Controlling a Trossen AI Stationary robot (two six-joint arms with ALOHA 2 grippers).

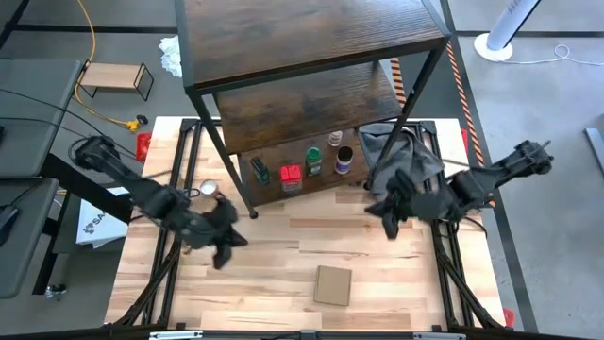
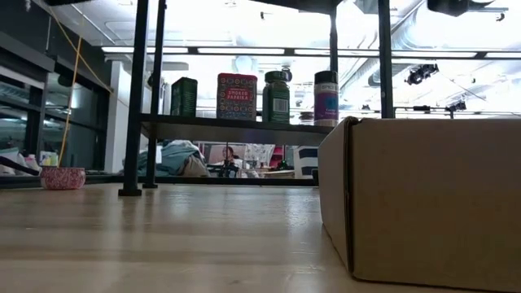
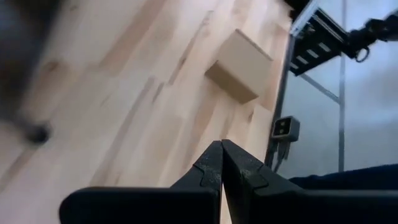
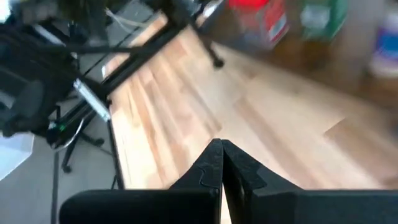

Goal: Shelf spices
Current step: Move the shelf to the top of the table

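We are holding both grippers, left (image 1: 223, 247) and right (image 1: 390, 219), pinched shut and empty before the shelf (image 1: 311, 42). The spices (image 1: 302, 168) are standing along its lowest board, seemingly all placed, nearer the right gripper.

High view straight down, low view level across table (image 2: 163, 244), close behind cardboard box (image 2: 423, 195), wrist views angled onto tabletop

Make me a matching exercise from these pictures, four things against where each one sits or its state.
1 red spice tin
2 cardboard box
3 left gripper
4 purple-labelled jar

A shut, over bare table
B on the shelf's lowest board, between dark tin and green-lidded jar
C alone on the table's near part
D rightmost in the shelf row

1-B, 2-C, 3-A, 4-D
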